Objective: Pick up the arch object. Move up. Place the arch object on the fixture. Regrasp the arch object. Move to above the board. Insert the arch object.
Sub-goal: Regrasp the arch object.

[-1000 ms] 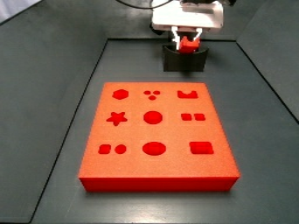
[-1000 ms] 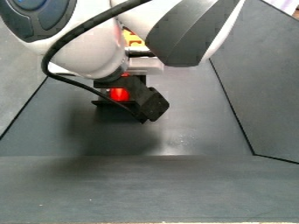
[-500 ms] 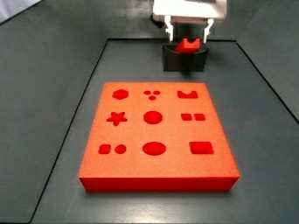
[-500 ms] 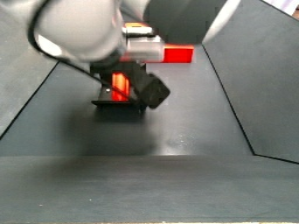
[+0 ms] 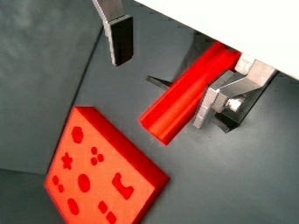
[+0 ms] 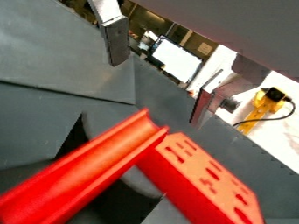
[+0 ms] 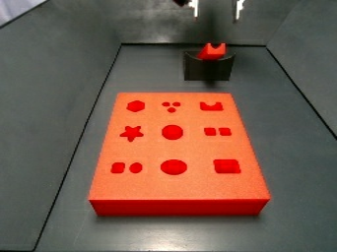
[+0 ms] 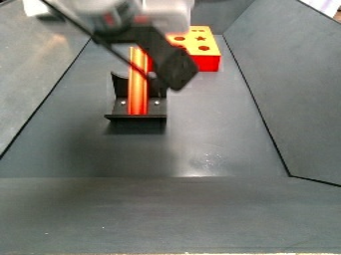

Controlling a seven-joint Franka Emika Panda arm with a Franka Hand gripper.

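- Resting on the fixture (image 7: 208,65), the arch object (image 7: 211,48) is sitting at the far end of the floor, well apart from the board (image 7: 178,151); in a side view its long red body (image 8: 140,80) is leaning up out of the dark bracket (image 8: 138,113).
- Hanging above it, the gripper (image 5: 176,61) is standing open and empty: in both wrist views the two silver fingers (image 5: 118,35) are parted with the red bar (image 5: 184,91) lying between and beyond them, touched by neither as far as I can tell.
- Judging from this, the regrasp is coming next, and the main risk is a descent that is off-centre, so one finger (image 6: 205,93) is striking the peg's (image 6: 82,172) upper end and tipping it out of the recess.
- Closing at a poor height or angle is another risk: the peg may be twisting in the pads, leaving its arch profile misaligned with the arch hole (image 7: 210,105) on the board.
- Catching the fixture itself while descending is possible too, since the bracket is sitting just beside the peg.
- Seeing whether the peg is seated firmly is not possible from these views.
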